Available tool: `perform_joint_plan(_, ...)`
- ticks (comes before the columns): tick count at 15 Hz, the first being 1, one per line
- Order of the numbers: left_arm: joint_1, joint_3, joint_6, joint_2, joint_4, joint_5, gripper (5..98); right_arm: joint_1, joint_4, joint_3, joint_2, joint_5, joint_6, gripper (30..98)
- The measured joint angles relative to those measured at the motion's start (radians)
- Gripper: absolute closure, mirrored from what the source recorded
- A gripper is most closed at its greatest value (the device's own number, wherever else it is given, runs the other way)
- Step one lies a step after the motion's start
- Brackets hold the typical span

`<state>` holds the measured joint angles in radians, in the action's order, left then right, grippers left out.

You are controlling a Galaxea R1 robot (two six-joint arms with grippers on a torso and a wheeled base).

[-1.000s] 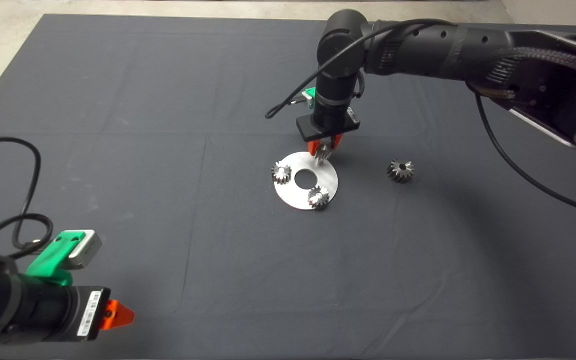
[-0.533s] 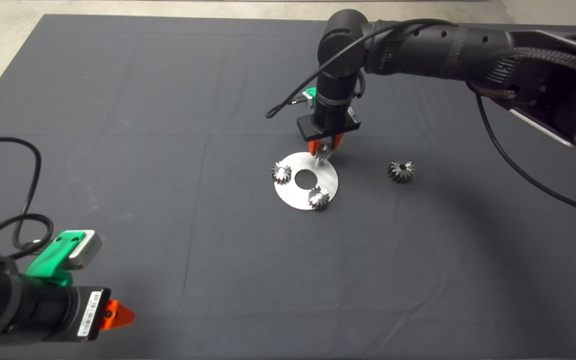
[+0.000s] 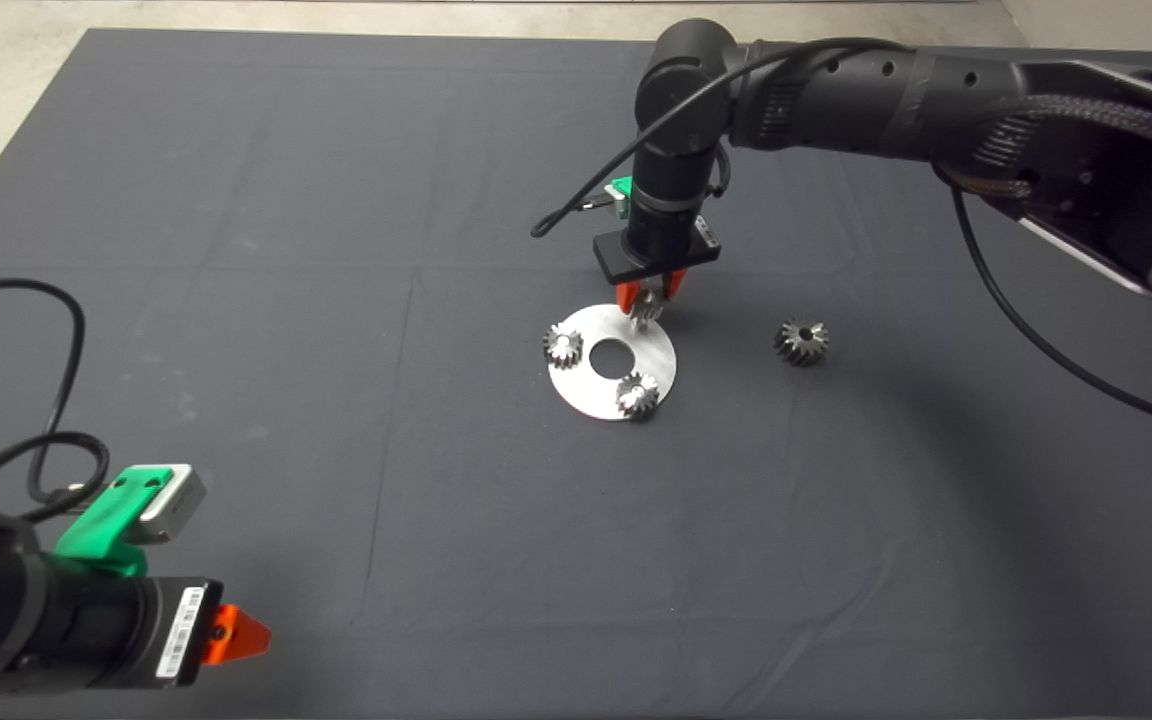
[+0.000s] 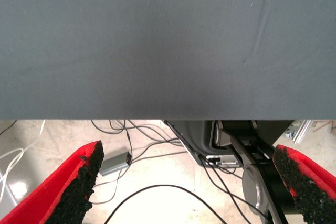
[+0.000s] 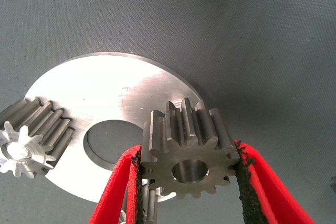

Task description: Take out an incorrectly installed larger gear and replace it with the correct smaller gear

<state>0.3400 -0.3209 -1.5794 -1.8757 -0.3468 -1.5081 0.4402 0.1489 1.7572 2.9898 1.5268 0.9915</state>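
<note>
While the right arm reaches in over the mat (image 3: 236, 200), the right gripper (image 3: 650, 296) hangs point-down over the far edge of the disc (image 3: 626, 385), fingers clamped on the small gear (image 3: 647, 307). Head view: two more small gears sit on the disc, one at its left edge (image 3: 563, 346), one at its near edge (image 3: 638, 395). The big gear (image 3: 802, 341) lies on the mat, well right of the disc and clear of it. Left gripper (image 3: 233, 636) is parked at the mat's near-left corner; from here only its red tip shows, so finger spacing can't be read.

Left wrist view: the left gripper's pads (image 4: 81, 182) stand wide apart with nothing between them. Past the mat edge: floor, loose cables (image 4: 157, 192), part of the robot base (image 4: 231, 145).

Right wrist view: both pads (image 5: 242, 182) press on opposite sides of the small gear (image 5: 190, 156), its bore facing the camera, teeth straight. The gear is over the disc's rim (image 5: 121, 82), next to the centre hole (image 5: 113, 140); whether it touches the disc can't be told. Two other small gears show on the disc, one partly hidden behind the left finger and the held gear. The big gear doesn't show clearly here; the head view alone places it.
</note>
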Motion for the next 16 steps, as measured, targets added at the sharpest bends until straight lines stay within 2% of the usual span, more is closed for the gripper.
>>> perform_joint_plan(3,-0.029,0.000,-0.001,0.000,-0.024,0.000,19.7,0.000,-0.001,0.000,0.000,0.000,0.000,93.6)
perform_joint_plan(16,-0.033,0.000,-0.001,0.000,-0.039,0.000,19.7,-0.005,-0.001,0.000,0.000,0.000,0.000,93.6)
